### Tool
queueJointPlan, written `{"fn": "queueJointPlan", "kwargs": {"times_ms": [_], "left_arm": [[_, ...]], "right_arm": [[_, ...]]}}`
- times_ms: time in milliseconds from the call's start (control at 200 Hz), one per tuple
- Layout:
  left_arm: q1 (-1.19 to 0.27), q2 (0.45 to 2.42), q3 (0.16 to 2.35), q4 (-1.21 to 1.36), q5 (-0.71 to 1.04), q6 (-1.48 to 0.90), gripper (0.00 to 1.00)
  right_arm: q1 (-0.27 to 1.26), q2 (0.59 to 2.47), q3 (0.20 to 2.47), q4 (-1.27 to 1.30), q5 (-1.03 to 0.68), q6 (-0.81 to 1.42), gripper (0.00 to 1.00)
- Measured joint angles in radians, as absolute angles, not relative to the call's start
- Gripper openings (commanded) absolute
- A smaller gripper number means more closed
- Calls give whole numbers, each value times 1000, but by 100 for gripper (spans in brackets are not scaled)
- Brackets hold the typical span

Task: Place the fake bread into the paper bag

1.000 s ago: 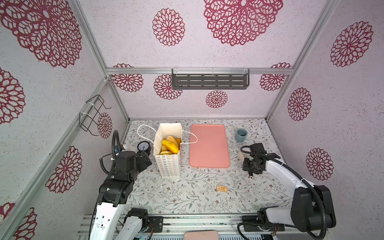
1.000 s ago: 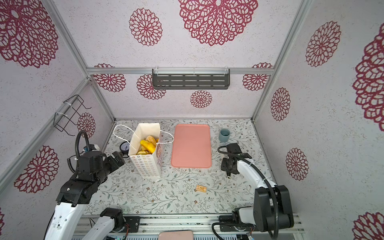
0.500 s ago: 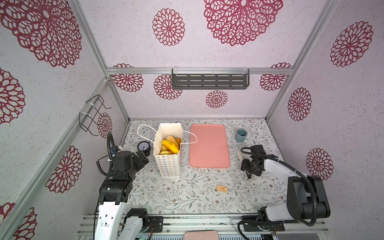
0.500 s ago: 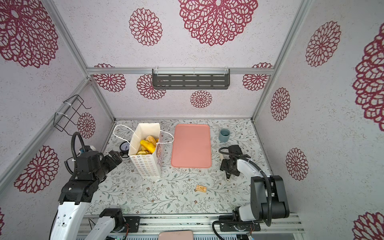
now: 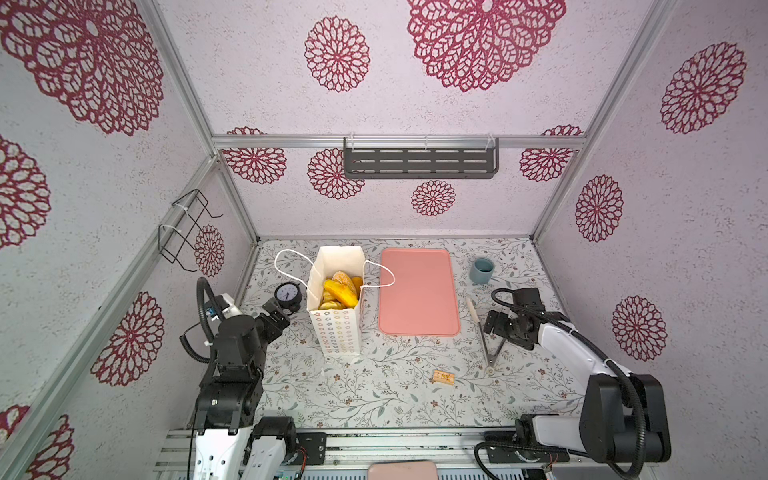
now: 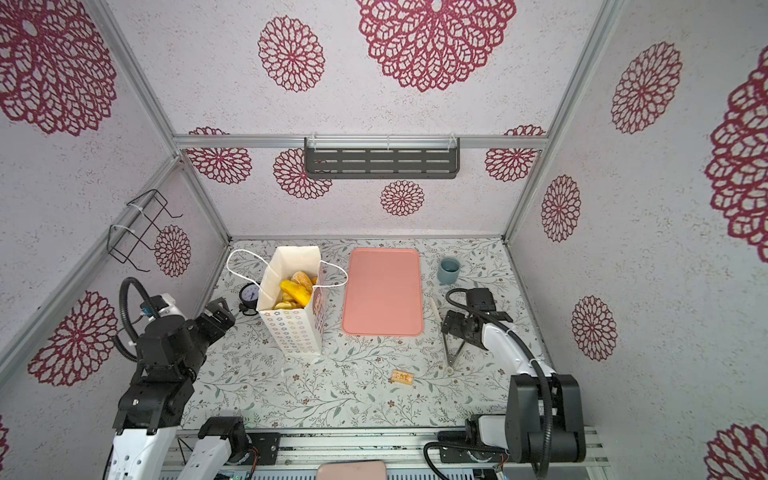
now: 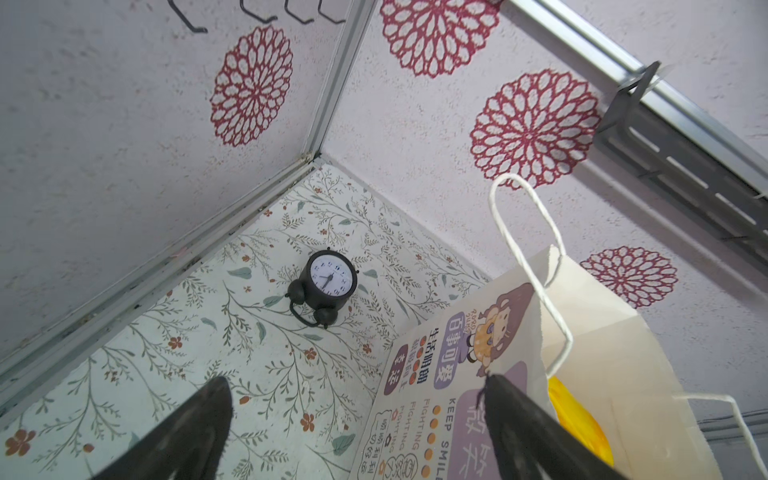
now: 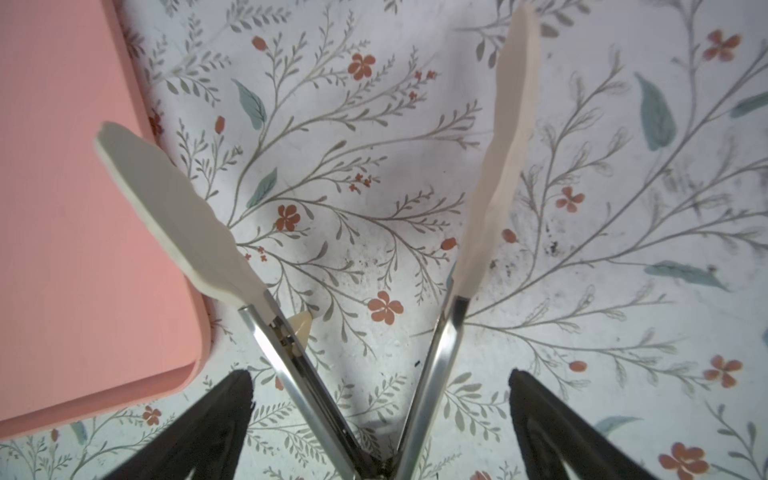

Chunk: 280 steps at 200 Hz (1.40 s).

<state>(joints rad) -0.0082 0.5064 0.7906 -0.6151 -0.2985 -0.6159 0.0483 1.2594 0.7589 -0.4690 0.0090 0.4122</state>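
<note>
Golden-brown fake bread (image 5: 340, 289) fills the tall cream paper bag (image 5: 337, 332) in both top views. Left wrist: my left gripper (image 7: 355, 380) gapes beside the bag; a careless swing could topple it. Right wrist: right gripper (image 8: 378, 374), spread wide, straddles ungripped steel tongs (image 8: 174, 208).

Pale textured walls (image 5: 623, 291), stamped with crimson flower medallions (image 5: 337, 54), evenly lit. Aluminium rails (image 5: 291, 142) frame the corners. Far wall carries a dark slotted shelf (image 5: 419, 163); left wall, a black wire rack (image 5: 185, 228). Underneath, a leafy floral-print tabletop (image 5: 374, 395).
</note>
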Motion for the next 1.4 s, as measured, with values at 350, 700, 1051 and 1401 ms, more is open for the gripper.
{"fn": "queueJointPlan", "kwargs": {"times_ms": [350, 700, 1051, 1401], "left_arm": [[-7, 547, 695, -393, -427, -481, 97], [0, 782, 440, -64, -584, -367, 97], [21, 1182, 376, 344, -624, -311, 97], [21, 1399, 335, 805, -529, -199, 97]], "right_arm": [[46, 928, 737, -262, 186, 401, 96], [44, 767, 237, 297, 412, 328, 99], [45, 1139, 151, 758, 527, 195, 99], [68, 1322, 141, 1058, 482, 112, 99]]}}
